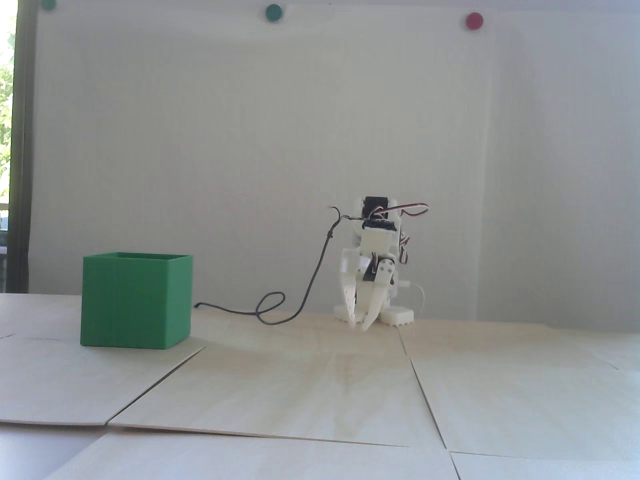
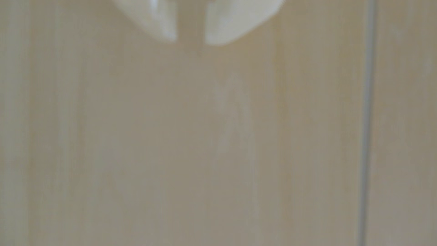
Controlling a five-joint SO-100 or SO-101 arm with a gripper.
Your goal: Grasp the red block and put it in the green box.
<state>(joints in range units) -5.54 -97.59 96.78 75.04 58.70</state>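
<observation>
The green box [image 1: 136,300] stands on the wooden table at the left of the fixed view, its top open. The red block shows in neither view. My white gripper [image 1: 361,327] hangs folded close to the arm's base, well to the right of the box, with its fingertips pointing down at the table. In the wrist view the gripper [image 2: 191,41] enters from the top edge over bare wood. Its jaws are drawn together to a narrow slit with nothing between them. The inside of the box is hidden.
A thin black cable [image 1: 280,305] loops across the table between the box and the arm's base [image 1: 395,316]. The table is made of wooden panels with seams [image 1: 425,390]. Round green and red dots [image 1: 473,20] are on the back wall.
</observation>
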